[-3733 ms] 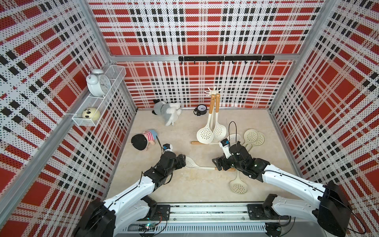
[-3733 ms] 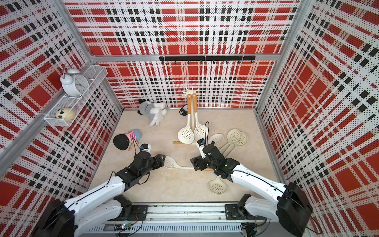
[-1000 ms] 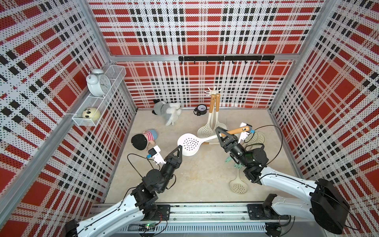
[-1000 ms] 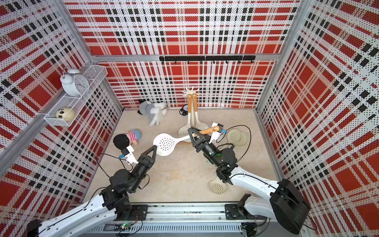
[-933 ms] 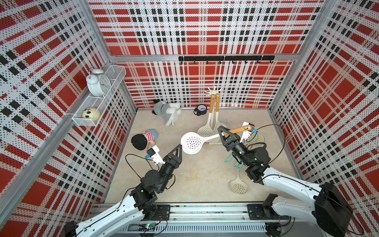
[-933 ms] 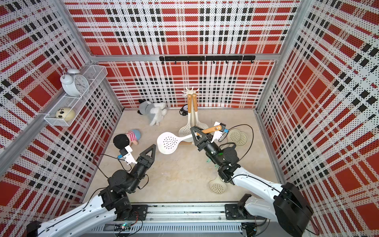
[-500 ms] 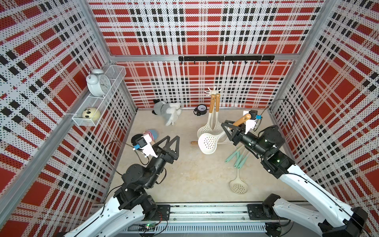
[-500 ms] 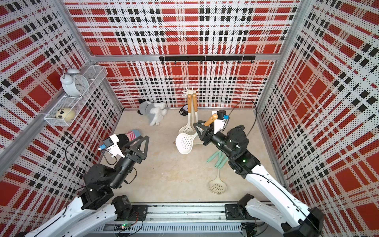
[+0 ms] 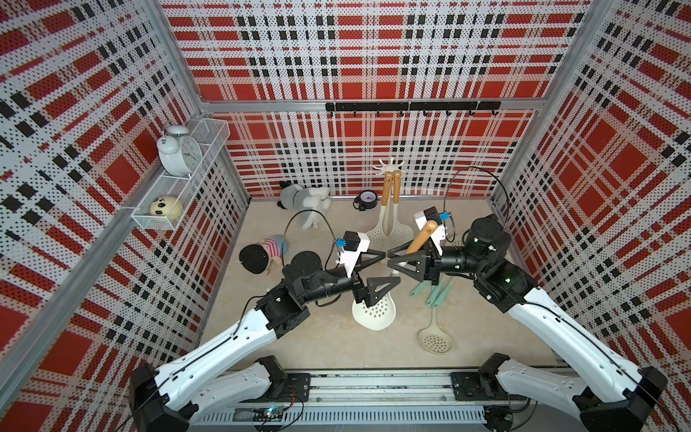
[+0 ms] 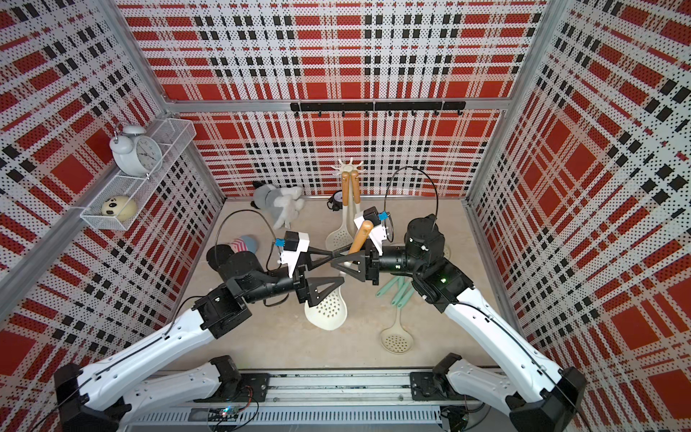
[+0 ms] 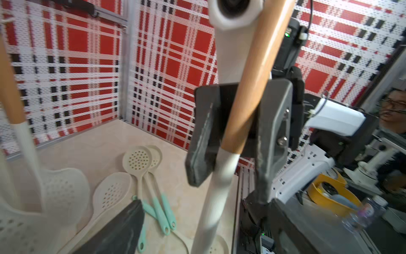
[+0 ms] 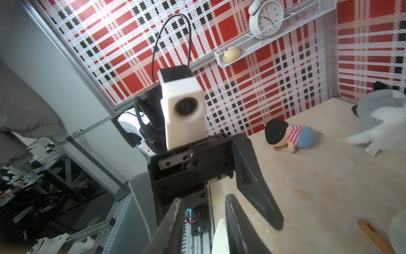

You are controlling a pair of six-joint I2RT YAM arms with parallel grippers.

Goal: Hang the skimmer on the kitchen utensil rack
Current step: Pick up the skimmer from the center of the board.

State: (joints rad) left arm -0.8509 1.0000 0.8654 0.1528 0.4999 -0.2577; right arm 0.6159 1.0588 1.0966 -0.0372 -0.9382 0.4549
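My right gripper [image 9: 397,260] is shut on the skimmer [image 9: 374,312] where its wooden handle [image 10: 359,235] meets the cream neck, and the perforated head hangs down above the floor. The left wrist view shows that grip on the handle [image 11: 243,114] up close. My left gripper [image 9: 392,267] faces it, open, with a finger on either side of the neck [image 11: 216,193]. In the right wrist view a cream edge of the skimmer [image 12: 219,237] sits between my right fingers [image 12: 171,226]. The kitchen utensil rack [image 9: 390,166] stands at the back wall, and two skimmers [image 9: 385,194] hang from it.
Loose skimmers with teal handles [image 9: 433,291] lie on the floor under the right arm, one head [image 9: 435,338] nearer the front. A grey plush [image 9: 306,196], a doll [image 9: 261,254] and a small black clock [image 9: 368,200] lie at the back left. A black hook rail [image 9: 411,106] runs along the back wall.
The right arm has swung the skimmer from lying level to hanging head down and lifted it up. The left arm has risen to meet it, with its jaws opening wider.
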